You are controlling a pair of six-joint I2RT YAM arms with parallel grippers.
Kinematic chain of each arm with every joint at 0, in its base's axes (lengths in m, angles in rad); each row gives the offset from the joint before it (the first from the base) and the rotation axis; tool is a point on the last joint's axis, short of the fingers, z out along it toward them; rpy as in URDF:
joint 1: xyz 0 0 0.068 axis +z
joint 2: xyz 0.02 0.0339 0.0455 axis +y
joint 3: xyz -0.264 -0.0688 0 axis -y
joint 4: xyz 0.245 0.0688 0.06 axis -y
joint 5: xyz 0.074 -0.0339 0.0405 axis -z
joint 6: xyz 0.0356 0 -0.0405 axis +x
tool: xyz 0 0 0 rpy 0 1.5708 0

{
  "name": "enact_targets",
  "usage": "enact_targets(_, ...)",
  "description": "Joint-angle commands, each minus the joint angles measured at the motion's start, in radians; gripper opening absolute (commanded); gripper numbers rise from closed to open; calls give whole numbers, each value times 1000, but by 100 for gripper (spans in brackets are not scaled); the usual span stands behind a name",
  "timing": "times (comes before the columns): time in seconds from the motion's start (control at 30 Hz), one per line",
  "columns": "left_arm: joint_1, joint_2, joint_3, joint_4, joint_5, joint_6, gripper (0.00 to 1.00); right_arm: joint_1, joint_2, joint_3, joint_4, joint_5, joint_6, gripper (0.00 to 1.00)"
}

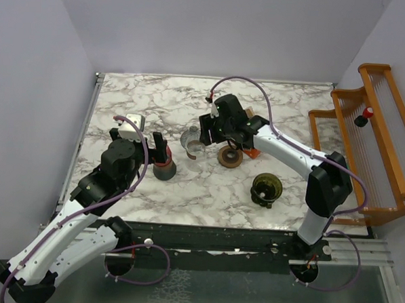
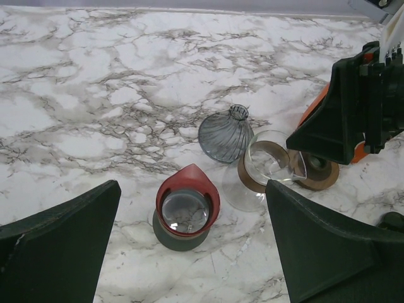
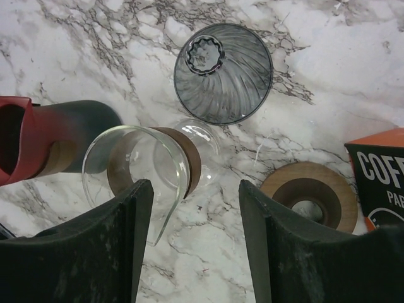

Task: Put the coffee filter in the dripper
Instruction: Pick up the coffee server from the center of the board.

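Claws first: left claw (image 2: pixel 192 189) was spread fully wide and held nothing, hanging over the upright jug with a red teardrop rim and dark grey body (image 2: pixel 187 211), lower centre of the left wrist view. Right claw (image 3: pixel 196 186) was partly open, fingers (image 3: pixel 95 252) well apart. The clear glass carafe with a brown wooden collar (image 3: pixel 189 161) stood upright just ahead of that gap, its pouring lip close to the finger on the left of the frame. Couldn't tell whether it touched; no grip visible.

Smoky grey ribbed glass dripper cone (image 3: pixel 223 72) sat wide mouth down, narrow end up, on the white-and-grey marble bench (image 1: pixel 158 95). That put it upper centre of the right wrist view, just beside the carafe's bulb; contact unclear.

White paper coffee filter: couldn't pick it out in any view, so location unknown.

Round light wooden ring with a dark centre hole (image 3: pixel 284 183) lay flat at lower right of the right wrist view, near the carafe but apart from it. Black-and-orange "COFFEE" carton (image 3: pixel 379 170) was at the right edge, just beside the ring.

In the overhead view, a dark olive round item (image 1: pixel 266 189) sat right of centre, well apart from the rest. Orange wooden rack (image 1: pixel 373 67) stood off the bench's right edge.
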Motion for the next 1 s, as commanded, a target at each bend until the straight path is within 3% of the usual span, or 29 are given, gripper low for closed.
enact_targets(0.0, 5, -4, -10, 14, -23, 9, 99, 8, 32, 39, -19, -40, 22, 60)
enact_targets(0.57, 7, -8, -9, 14, -22, 14, 99, 34, 111, 87, -57, -41, 19, 38)
enact_targets(0.87, 8, -12, -11, 15, -24, 19, 99, 42, 110, 99, -69, -33, 21, 16)
enact_targets(0.97, 8, -12, -12, 14, -25, 21, 99, 45, 98, 100, -76, -32, 23, 4)
